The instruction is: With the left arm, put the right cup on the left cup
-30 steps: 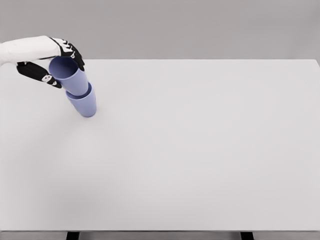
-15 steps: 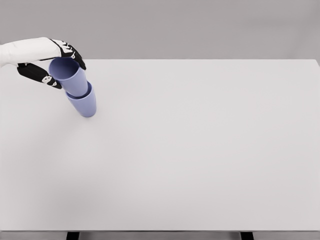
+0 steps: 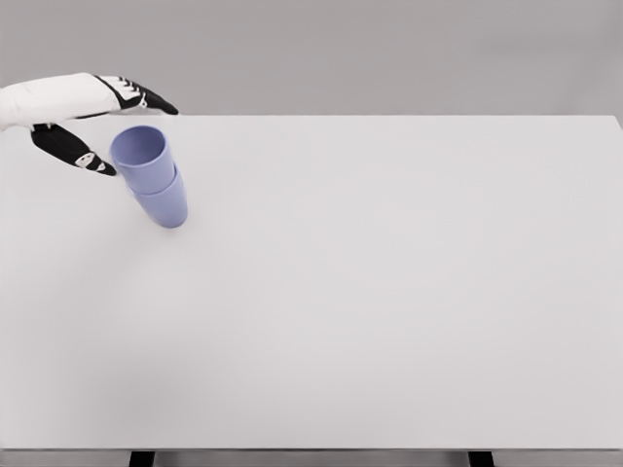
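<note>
Two lavender cups are nested at the table's far left. The upper cup (image 3: pixel 142 156) sits inside the lower cup (image 3: pixel 165 204), and its rim leans to the left. My left hand (image 3: pixel 122 126) hovers just left of the upper cup with its fingers spread apart. No finger touches the cup. The thumb (image 3: pixel 73 151) points toward the cup's left side and the other fingers (image 3: pixel 146 97) stretch out behind it. The right arm is out of view.
The white table (image 3: pixel 389 292) fills most of the view, with its far edge just behind the hand. Two dark table legs (image 3: pixel 142 458) show under the near edge.
The left hand has let go of the upper cup and spread its fingers. The upper cup has dropped deeper into the lower cup and stands straighter.
</note>
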{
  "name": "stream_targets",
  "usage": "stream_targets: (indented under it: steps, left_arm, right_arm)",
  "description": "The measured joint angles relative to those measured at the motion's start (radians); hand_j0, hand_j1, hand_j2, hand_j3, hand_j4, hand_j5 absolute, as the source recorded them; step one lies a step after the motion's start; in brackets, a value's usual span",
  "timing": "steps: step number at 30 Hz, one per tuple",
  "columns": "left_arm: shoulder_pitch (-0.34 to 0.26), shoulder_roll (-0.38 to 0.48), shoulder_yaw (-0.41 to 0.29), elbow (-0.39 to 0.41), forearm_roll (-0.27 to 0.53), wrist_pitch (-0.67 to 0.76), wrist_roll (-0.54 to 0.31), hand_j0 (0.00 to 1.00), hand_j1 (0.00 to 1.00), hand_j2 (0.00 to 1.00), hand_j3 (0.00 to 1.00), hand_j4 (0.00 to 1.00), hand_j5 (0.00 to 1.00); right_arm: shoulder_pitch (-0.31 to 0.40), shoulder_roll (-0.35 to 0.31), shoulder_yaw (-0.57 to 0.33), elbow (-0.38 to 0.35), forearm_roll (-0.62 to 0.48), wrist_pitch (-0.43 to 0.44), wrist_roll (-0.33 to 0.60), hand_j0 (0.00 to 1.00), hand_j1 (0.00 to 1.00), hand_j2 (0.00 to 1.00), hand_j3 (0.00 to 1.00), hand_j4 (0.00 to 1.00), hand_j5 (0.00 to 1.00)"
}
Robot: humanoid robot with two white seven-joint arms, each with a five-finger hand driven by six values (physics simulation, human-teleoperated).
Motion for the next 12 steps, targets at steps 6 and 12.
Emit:
stream_targets:
  steps: [6,12]
  left_arm:
    - [0.0,0.089,0.005,-0.107,0.069,0.0,0.004,1.0,1.0,1.0,1.0,1.0,1.0]
    - [0.008,0.171,0.008,-0.212,0.123,0.0,0.006,1.0,1.0,1.0,1.0,1.0,1.0]
  right_arm:
    - [0.0,0.0,0.0,0.0,0.0,0.0,0.0,1.0,1.0,1.0,1.0,1.0,1.0]
    - [0.0,0.0,0.0,0.0,0.0,0.0,0.0,1.0,1.0,1.0,1.0,1.0,1.0]
